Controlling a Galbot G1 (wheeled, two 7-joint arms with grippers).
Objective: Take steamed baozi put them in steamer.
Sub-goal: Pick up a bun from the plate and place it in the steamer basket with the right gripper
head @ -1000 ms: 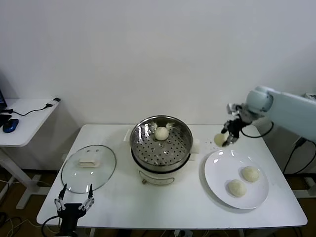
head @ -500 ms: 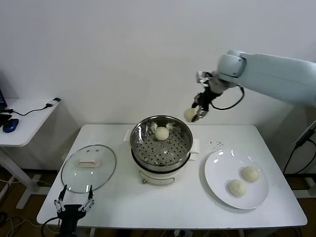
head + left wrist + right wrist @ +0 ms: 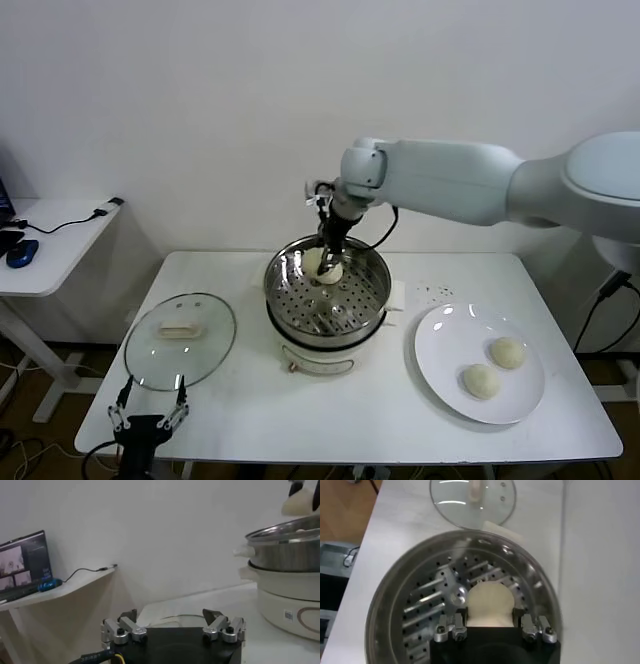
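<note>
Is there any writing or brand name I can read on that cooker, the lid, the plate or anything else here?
Nothing can be read.
Pot base: a small grey label and an orange curved mark, too small to read.
Laptop on the side table: pictures on its screen, any text too blurred.
Steamer, glass lid, plate: no writing shows.

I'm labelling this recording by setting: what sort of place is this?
Probably a lab or office staged as a kitchen: a plain white table with a steamer and plate, plus a side desk with a laptop.
</note>
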